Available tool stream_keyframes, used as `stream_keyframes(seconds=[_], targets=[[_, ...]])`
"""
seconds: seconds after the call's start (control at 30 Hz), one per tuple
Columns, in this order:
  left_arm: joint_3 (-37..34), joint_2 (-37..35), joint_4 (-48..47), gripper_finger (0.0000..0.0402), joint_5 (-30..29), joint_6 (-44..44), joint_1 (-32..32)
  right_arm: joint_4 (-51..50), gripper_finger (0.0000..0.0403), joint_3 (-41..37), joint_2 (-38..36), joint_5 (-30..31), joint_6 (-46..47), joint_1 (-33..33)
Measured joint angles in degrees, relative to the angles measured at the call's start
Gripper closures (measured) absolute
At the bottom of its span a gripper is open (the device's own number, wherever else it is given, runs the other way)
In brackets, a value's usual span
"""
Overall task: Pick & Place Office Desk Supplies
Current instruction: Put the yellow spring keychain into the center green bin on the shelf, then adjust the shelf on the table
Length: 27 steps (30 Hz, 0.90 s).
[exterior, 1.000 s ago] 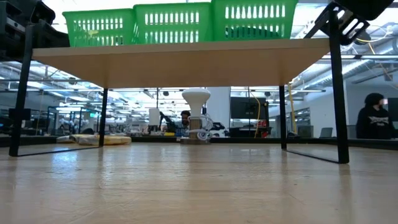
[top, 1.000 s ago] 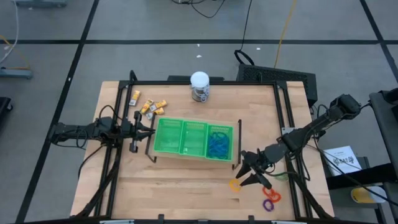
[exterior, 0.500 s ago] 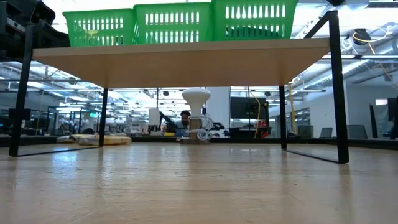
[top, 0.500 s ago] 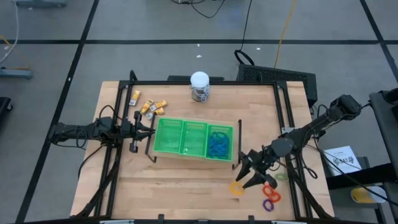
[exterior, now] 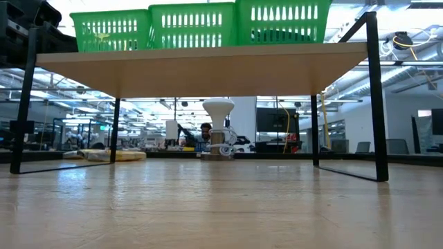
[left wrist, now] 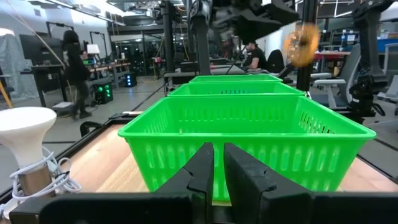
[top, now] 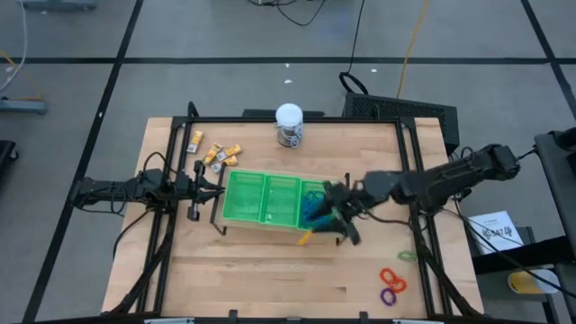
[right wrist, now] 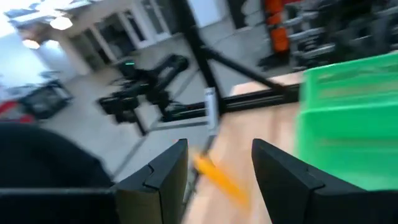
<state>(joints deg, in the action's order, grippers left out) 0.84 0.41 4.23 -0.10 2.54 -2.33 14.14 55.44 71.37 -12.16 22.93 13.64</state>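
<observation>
High view | right gripper (top: 317,227) grasping orange ring (top: 306,237) beside green tray (top: 270,200) | centre over a compartment before releasing | left gripper (top: 205,186) clenched, parked.

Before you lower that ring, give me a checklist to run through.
1. Orange ring gripped by the right end effector, off the table: ok.
2. Ring fully over a compartment of the green tray: cannot tell; it shows near the tray's front edge.
3. Blue loops lie in the right-hand compartment: ok.
4. Left end effector shut, beside the tray's left end, clear of the right arm: ok.
5. All rings cleared: not ok; at least three rings lie on the table.
</observation>
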Motion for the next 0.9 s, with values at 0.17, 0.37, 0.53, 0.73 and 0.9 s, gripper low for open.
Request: stream_keyframes(seconds=[0.17,0.37,0.53,0.73,0.9], targets=[[0.0,0.0,0.2,0.0357,0.0,0.0,0.0,-2.9,0.0234,7.9,6.5,0.0,-4.9,-6.4],[0.0,0.0,0.2,0.0357,0.0,0.0,0.0,-4.2,0.0234,12.5,10.1,-0.4,-10.5,-11.6],[0.0,0.0,0.2,0.0357,0.0,0.0,0.0,-5.1,0.0234,12.6,7.5,-9.3,-16.8,-10.2],[0.0,0.0,0.3,0.0357,0.0,0.0,0.0,-19.9,0.0234,12.6,-1.2,-7.4,-18.0,-5.4],[0.0,0.0,0.3,0.0357,0.0,0.0,0.0,-23.7,0.0234,5.4,-7.3,-7.6,-10.2,2.9]])
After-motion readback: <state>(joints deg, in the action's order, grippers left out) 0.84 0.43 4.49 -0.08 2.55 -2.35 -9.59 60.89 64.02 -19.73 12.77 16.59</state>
